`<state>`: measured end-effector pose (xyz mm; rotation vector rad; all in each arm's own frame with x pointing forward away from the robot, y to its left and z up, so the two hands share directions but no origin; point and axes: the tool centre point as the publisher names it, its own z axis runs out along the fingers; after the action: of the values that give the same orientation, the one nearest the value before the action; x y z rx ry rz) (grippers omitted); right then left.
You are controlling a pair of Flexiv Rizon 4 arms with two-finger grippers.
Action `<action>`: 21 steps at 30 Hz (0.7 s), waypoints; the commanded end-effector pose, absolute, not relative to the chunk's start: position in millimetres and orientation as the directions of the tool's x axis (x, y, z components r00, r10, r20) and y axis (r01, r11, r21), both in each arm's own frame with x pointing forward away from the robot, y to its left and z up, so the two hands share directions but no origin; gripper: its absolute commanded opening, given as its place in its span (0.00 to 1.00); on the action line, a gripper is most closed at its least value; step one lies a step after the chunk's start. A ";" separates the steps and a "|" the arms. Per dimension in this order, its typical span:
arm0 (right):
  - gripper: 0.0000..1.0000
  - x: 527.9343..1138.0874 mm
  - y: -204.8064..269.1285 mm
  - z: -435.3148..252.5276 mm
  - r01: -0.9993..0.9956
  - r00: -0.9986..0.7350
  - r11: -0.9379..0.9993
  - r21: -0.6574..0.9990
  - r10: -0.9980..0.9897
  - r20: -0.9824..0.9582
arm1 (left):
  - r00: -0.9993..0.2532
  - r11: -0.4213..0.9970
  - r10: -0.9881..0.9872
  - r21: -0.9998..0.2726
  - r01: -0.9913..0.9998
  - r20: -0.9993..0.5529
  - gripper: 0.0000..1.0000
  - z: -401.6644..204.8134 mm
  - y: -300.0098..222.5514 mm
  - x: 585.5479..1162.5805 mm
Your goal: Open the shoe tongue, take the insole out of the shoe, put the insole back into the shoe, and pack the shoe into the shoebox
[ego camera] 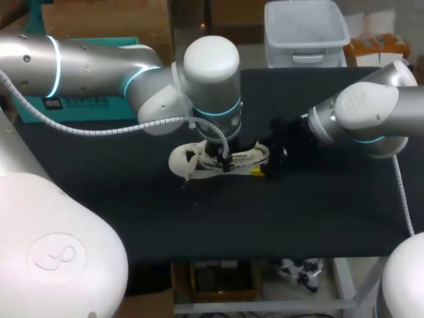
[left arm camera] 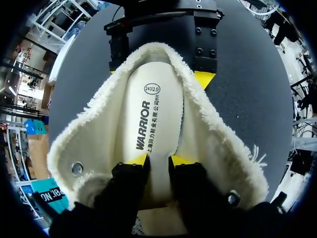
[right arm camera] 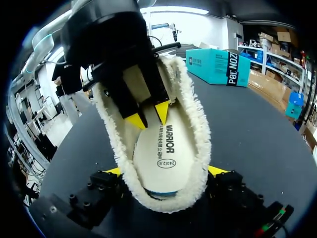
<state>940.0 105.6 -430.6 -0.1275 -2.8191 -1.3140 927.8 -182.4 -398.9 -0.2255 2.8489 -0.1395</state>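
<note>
A white shoe (ego camera: 199, 159) with a fleecy collar lies on its sole mid-table, toe to the left. Its cream insole (left arm camera: 148, 114) lies flat inside. My left gripper (left arm camera: 158, 159) points down into the shoe's mouth, fingers a little apart, yellow tips resting on the insole (right arm camera: 166, 148). My right gripper (right arm camera: 166, 171) stands wide at the heel, one finger pressed on each side of the collar, so it is shut on the shoe (right arm camera: 193, 114). In the head view the right gripper (ego camera: 268, 162) is at the shoe's right end. The teal shoebox (ego camera: 79, 106) sits at the back left.
The black tabletop (ego camera: 218, 218) runs bare in front of the shoe to its near edge. My left arm (ego camera: 212, 79) hangs over the shoe's middle and hides much of it from above.
</note>
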 end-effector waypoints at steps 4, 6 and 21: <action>0.00 940.3 103.6 -433.5 0.087 -0.996 0.639 0.764 0.060 0.063 | -0.920 0.982 -0.177 -0.123 -0.142 -0.349 0.28 -455.8 -193.0 962.4; 0.00 940.3 103.6 -433.5 0.087 -0.996 0.639 0.764 0.060 0.063 | -0.915 0.982 -0.175 -0.126 -0.138 -0.364 0.29 -455.9 -193.6 969.4; 0.00 940.3 103.6 -433.5 0.087 -0.996 0.639 0.764 0.060 0.063 | -0.900 0.983 -0.170 -0.134 -0.126 -0.401 0.00 -456.5 -198.1 1005.4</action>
<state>944.2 103.1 -430.2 -0.1357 -2.8218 -1.3144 964.0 -188.0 -394.5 -0.2065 2.7077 -0.1422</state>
